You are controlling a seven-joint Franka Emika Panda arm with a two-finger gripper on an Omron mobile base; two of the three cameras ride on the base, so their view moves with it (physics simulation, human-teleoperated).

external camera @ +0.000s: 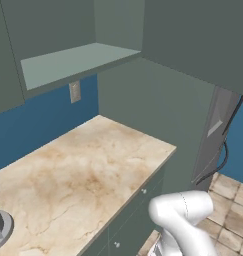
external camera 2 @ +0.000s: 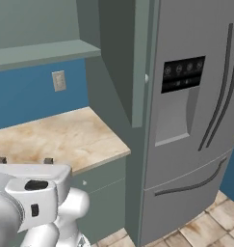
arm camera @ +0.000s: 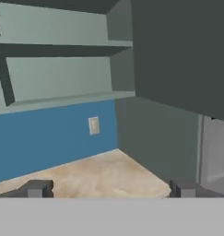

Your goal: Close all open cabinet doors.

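Pincer (arm camera: 109,190) spread wide (empty), marble counter (external camera: 78,175), open cabinet door (arm camera: 182,50)

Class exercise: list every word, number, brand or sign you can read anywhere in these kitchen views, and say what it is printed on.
No readable text anywhere.
Fridge control panel: a row of small pale round symbols, too small and blurred to read.
Wall outlet plate: blank.
Open cabinet door: plain, no label.
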